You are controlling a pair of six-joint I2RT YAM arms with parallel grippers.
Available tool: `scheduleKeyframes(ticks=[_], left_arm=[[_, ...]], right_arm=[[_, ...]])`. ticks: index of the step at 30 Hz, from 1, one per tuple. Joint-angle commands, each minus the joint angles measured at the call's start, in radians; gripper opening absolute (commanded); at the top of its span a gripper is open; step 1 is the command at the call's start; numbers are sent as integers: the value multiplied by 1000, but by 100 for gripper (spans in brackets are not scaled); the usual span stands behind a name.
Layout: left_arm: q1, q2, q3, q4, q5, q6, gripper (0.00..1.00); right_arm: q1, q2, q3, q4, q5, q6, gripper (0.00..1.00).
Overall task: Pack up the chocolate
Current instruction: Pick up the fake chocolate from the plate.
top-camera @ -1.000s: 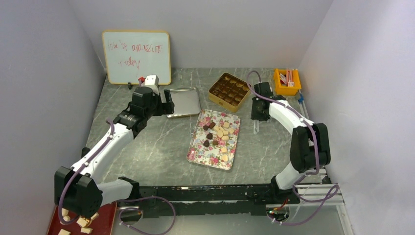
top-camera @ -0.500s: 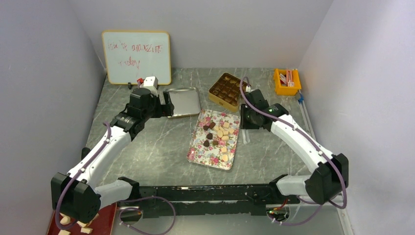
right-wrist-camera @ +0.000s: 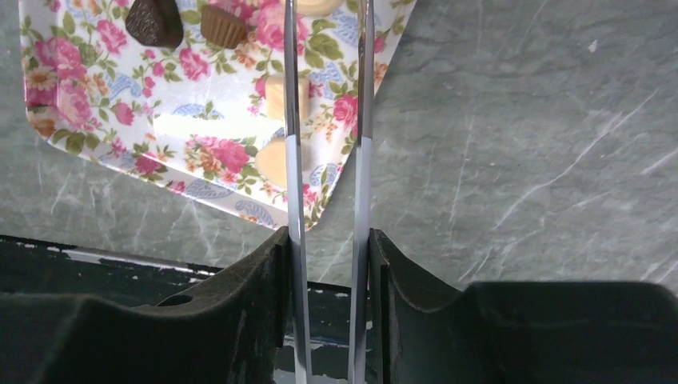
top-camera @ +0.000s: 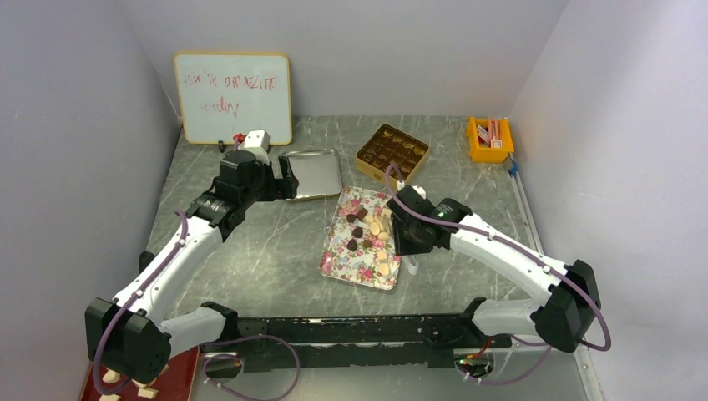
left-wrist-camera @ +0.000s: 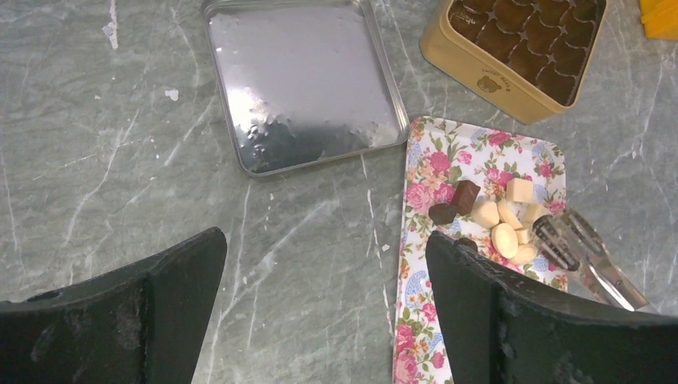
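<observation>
The grey veined stone-look tabletop (left-wrist-camera: 96,160) is smooth and matt; the square silver metal tray (left-wrist-camera: 304,80) and slim metal tongs (right-wrist-camera: 364,160) shine; the flowered rectangular tray (right-wrist-camera: 96,88) is glossy.

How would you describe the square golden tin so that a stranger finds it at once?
On the grey marbled table, look toward the back, between the shiny silver square lid and the orange plastic bin. The golden tin stands just beyond the flowered tray. Only it has a brown insert divided into small cups.

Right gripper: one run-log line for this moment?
right gripper: shut on tongs | tongs: tips over floral tray, by chocolate | left gripper: open, empty
</observation>
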Motion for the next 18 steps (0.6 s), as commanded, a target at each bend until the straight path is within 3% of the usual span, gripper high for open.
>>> scheduleKeyframes(ticks=[1,18], left_arm=[[3,-37,22,0,18,-16,100],[3,-40,8,7,20,-21,100]], right_arm=[[68,-12,17,-26,50,77,39],[205,31,26,-50,97,152,39]])
